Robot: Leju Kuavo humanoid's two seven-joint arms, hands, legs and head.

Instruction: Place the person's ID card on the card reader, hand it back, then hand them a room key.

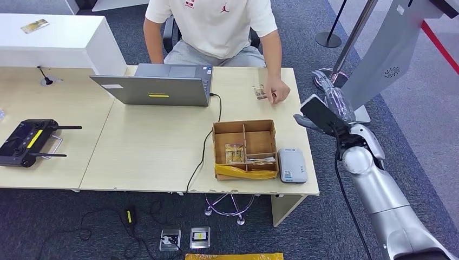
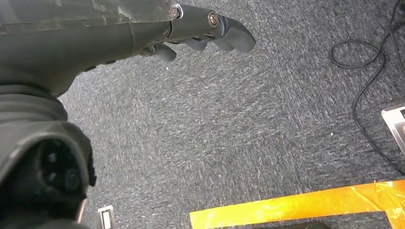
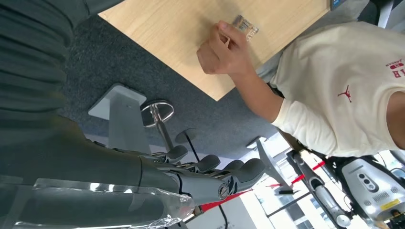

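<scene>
Resting on ID card [image 1: 258,91] (person's hand [image 1: 277,90])

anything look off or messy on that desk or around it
The cardboard box looks worn: yellow tape is bunched and wrinkled along its front wall. On the carpet under the desk lie loose cables, two small devices and a strip of orange tape. Nothing looks spilled.
</scene>
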